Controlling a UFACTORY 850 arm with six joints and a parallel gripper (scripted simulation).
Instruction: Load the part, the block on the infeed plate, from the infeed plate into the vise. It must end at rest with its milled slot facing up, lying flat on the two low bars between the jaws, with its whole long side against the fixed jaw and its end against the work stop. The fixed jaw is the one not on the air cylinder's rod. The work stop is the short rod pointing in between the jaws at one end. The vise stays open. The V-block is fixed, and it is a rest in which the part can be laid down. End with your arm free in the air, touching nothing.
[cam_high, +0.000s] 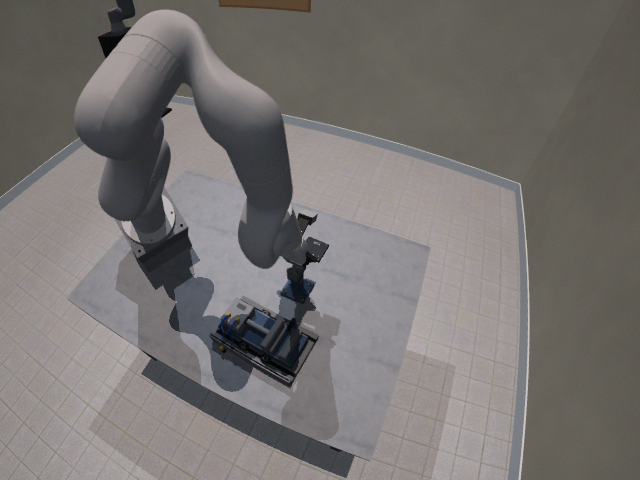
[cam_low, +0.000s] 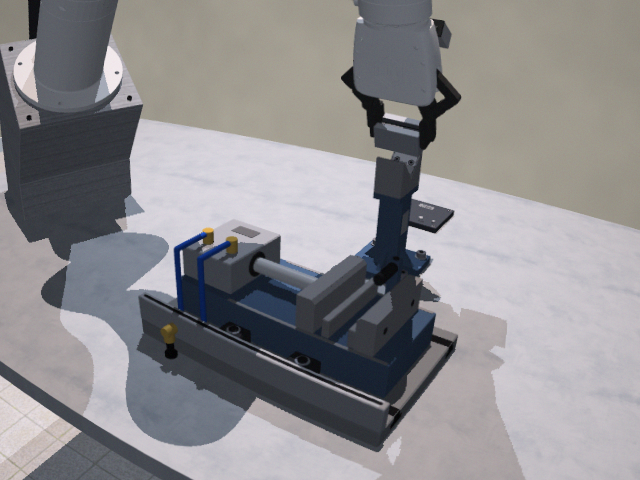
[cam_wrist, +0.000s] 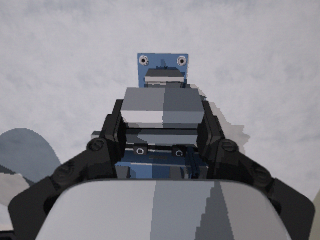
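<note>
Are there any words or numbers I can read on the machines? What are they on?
No text can be read anywhere.
Infeed plate: a pale mark near its far edge, too small and blurred to read.
Air cylinder: a grey patch on top, like a label, with no legible writing.
Vise, gripper and the part it holds: no lettering visible.

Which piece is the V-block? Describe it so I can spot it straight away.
Find the blue vise on the table; a blue post rises behind its far end. The V-block is the grey notched head capping it, right under the gripper shut on the part, unlike the flat dark infeed plate beside it.
</note>
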